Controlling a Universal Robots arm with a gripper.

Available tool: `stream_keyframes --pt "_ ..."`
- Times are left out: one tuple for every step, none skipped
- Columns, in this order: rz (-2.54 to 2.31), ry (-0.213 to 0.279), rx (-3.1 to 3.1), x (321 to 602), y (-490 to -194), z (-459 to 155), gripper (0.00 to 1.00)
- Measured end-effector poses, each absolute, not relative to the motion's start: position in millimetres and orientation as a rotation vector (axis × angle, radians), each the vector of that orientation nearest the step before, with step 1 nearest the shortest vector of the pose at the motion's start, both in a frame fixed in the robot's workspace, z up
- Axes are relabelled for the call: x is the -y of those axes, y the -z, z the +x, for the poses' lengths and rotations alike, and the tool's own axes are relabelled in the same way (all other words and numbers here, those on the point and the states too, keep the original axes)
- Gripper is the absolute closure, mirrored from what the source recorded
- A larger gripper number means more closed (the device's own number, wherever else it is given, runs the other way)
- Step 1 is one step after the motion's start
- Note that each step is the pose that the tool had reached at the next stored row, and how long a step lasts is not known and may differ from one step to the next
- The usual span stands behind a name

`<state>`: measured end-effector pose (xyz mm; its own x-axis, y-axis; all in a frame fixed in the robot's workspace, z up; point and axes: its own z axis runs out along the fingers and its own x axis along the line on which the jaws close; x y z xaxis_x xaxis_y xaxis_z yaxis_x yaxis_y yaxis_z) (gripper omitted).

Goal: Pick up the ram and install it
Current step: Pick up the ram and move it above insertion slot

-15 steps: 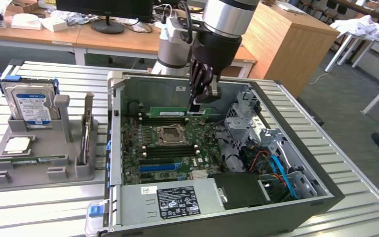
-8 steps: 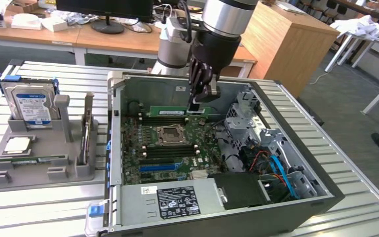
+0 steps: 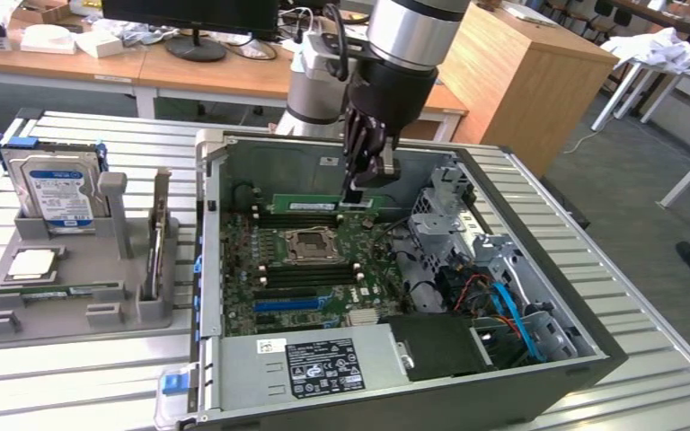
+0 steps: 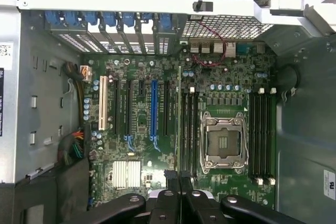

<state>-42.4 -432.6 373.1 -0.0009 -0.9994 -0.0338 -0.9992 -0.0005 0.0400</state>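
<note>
**End effector clamped on the ram above the motherboard**

In the exterior view, the end effector [image 3: 358, 190] reaches down into the open computer case [image 3: 537, 382], which lies on a slatted metal table [image 3: 69, 377]. Its fingers are closed on the ram [image 3: 315, 204]. The ram's green face and white sticker are turned to the camera, and it is held lengthwise above the board by the near memory slots, on the blue slot's side of the processor socket [image 3: 312, 242]. This view also takes in the power supply [image 3: 321, 359] at the case's near edge. At the exterior view's left is a grey holder [image 3: 82, 314] with a hard drive [image 3: 55, 187] standing in it and a second green stick [image 3: 64, 291] lying flat.

The wrist view looks straight down on the board. There the ram [image 4: 179, 119] is a thin edge-on line running out from the end effector [image 4: 180, 178]. It lies just beside the black memory slots [image 4: 189, 129], between the processor socket [image 4: 223, 142] and the blue slot [image 4: 154, 108]. Its lower edge is clear above the slots.
</note>
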Motion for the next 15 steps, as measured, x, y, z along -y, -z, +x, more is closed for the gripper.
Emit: stream_keyframes --pt "2.217 0.082 2.218 432.6 -371.7 -42.4 0.89" --pt "2.217 0.082 2.218 432.6 -370.4 -42.4 0.89" --pt "2.217 0.082 2.218 432.6 -369.1 -42.4 0.89" --pt "2.218 0.082 2.218 432.6 -367.6 -42.4 0.89" --pt "2.218 0.082 2.218 432.6 -366.1 -42.4 0.89" --pt "2.218 0.082 2.218 432.6 -364.5 -42.4 0.89" --pt "2.218 0.082 2.218 432.6 -362.9 -42.4 0.89" --pt "2.218 0.083 2.218 432.6 -361.4 -42.4 0.89" --pt "2.218 0.083 2.218 432.6 -359.9 -42.4 0.89" --pt "2.218 0.083 2.218 432.6 -358.4 -42.4 0.89" --pt "2.218 0.083 2.218 432.6 -357.0 -42.4 0.89" --pt "2.218 0.083 2.218 432.6 -355.7 -42.4 0.89" --pt "2.218 0.083 2.218 432.6 -354.7 -42.4 0.89" --pt "2.218 0.083 2.218 432.6 -354.6 -42.4 0.89" --pt "2.218 0.083 2.218 432.6 -354.6 -42.4 0.89"
